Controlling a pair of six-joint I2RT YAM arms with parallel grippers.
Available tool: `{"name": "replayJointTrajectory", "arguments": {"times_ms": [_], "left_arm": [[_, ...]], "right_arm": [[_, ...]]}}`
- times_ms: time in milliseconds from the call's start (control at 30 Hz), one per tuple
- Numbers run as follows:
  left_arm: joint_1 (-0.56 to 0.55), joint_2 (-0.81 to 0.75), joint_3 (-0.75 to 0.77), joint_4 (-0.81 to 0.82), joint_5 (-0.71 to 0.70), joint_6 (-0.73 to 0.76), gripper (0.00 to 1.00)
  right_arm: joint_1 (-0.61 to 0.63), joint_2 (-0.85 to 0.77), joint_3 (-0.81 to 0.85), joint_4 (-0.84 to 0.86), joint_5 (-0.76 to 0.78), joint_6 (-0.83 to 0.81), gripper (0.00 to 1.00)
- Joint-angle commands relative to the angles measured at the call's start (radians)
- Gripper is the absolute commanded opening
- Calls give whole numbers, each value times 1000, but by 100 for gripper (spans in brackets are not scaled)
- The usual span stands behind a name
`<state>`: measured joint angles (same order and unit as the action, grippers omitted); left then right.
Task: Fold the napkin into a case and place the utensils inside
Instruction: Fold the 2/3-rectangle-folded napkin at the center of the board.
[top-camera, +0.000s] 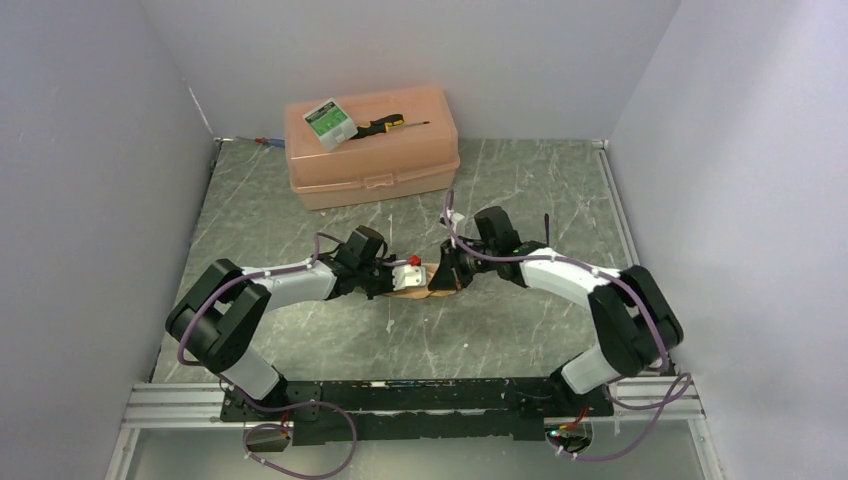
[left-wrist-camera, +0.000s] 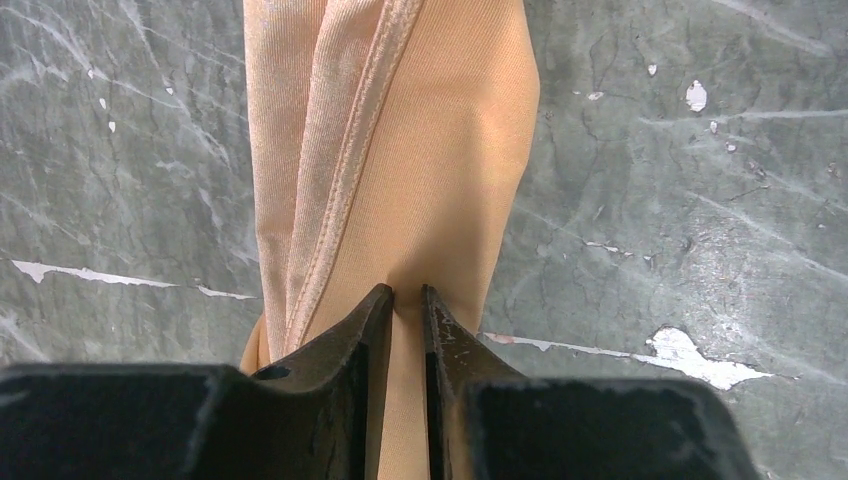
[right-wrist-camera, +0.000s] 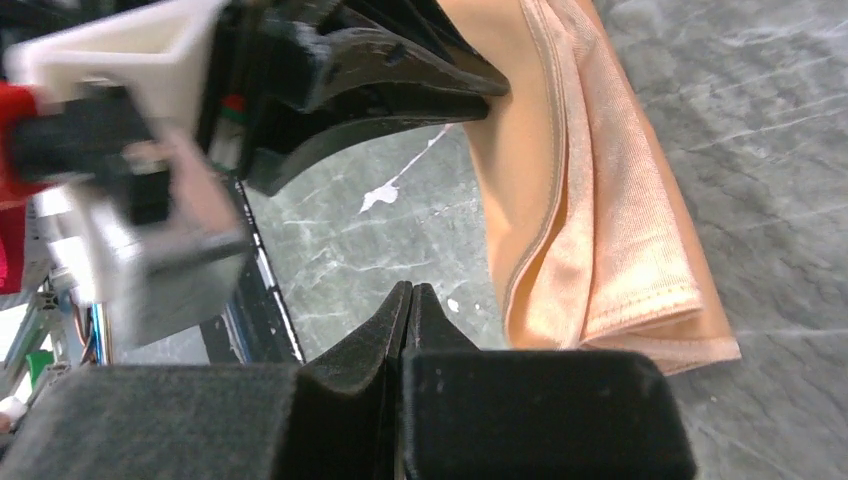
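Right gripper (right-wrist-camera: 410, 292) clenched tight on nothing just beside the folded napkin (right-wrist-camera: 600, 200) at the middle of the table (top-camera: 520, 330), left gripper (left-wrist-camera: 407, 295) pinching that cloth's edge, and far back the peach box (top-camera: 370, 165) sits by the rear edge.

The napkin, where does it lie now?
Top view: the napkin lies folded at the middle of the table, on the near side of the box. The left fingers pinch it; the right fingers are shut beside it.
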<state>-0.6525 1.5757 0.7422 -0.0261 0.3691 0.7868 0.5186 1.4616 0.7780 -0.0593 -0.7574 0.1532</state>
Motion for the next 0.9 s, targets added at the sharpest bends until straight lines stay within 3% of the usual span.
{"name": "replayJointTrajectory", "arguments": {"times_ms": [0,533,867], "left_arm": [[-2,11,23,6,-17,-19,22],[-1,-4,5,-6,-1,27,19],[-2,-14,12,-1,-31,12,21]], "right_arm": [[13,88,36,136,-7,45,0],[-76,387,122,125,8,83,0],[-78,341,132,69,-11,69,0]]}}
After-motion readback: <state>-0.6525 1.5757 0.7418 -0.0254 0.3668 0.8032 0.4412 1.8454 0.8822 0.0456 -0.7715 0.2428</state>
